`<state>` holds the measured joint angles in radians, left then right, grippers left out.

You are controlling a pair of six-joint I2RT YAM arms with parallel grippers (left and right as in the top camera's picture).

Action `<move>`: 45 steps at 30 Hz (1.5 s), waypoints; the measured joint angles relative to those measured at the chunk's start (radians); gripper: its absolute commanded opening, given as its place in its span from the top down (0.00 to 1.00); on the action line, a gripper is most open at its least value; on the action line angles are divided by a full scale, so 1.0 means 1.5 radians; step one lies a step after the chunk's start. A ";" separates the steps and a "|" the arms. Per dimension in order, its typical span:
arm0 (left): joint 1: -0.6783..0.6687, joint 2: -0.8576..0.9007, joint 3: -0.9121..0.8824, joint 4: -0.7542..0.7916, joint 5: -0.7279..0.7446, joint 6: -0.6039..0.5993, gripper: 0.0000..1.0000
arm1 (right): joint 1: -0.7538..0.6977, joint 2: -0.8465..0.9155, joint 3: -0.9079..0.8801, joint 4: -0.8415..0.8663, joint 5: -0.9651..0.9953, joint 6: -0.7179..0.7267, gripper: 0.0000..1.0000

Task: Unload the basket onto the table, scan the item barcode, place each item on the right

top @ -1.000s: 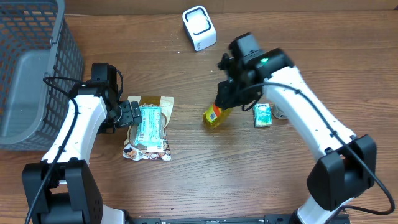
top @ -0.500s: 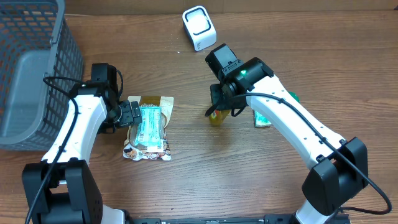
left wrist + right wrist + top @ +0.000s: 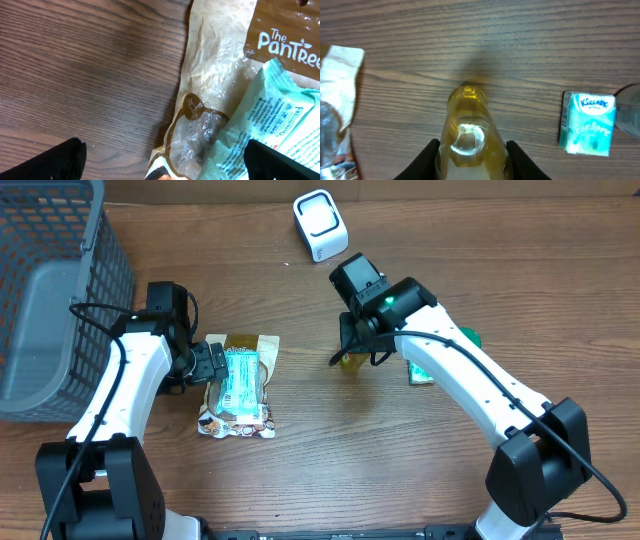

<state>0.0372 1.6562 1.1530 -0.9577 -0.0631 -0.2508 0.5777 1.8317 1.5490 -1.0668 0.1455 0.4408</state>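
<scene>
My right gripper (image 3: 352, 348) is shut on a yellow see-through bottle (image 3: 349, 365) and holds it just above the table's middle. In the right wrist view the bottle (image 3: 468, 131) sits between the black fingers (image 3: 429, 159), its end pointing at the wood. The white scanner (image 3: 320, 224) stands at the back of the table, apart from the bottle. My left gripper (image 3: 213, 365) hangs open over a brown snack bag (image 3: 220, 85) with a teal packet (image 3: 277, 117) lying on it; nothing is between its fingers (image 3: 57, 160).
A grey mesh basket (image 3: 50, 290) fills the far left. A small teal tissue pack (image 3: 422, 367) lies to the right of the bottle, also in the right wrist view (image 3: 587, 122). The snack bag (image 3: 240, 395) lies left of centre.
My right arm has swung left and turned, carrying the bottle with it; the bottle now hangs mostly hidden under the gripper. The left arm has not moved.
</scene>
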 measured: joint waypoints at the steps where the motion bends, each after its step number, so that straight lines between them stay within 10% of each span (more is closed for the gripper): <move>1: 0.000 0.000 0.000 0.000 0.000 0.000 0.00 | 0.000 0.000 -0.011 0.009 0.001 0.000 0.81; 17: 0.000 0.000 0.000 0.000 0.000 0.000 0.00 | -0.002 0.002 -0.039 0.016 0.002 -0.021 0.92; 28: 0.000 0.000 0.000 0.000 0.000 0.000 0.00 | -0.006 0.009 0.201 -0.024 0.036 -0.199 0.96; 45: 0.000 0.000 0.000 0.000 0.000 0.000 0.00 | -0.006 0.054 0.260 0.306 0.101 -0.577 0.96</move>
<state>0.0372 1.6562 1.1530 -0.9577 -0.0628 -0.2508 0.5690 1.9125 1.9388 -0.6075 0.2966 -0.4240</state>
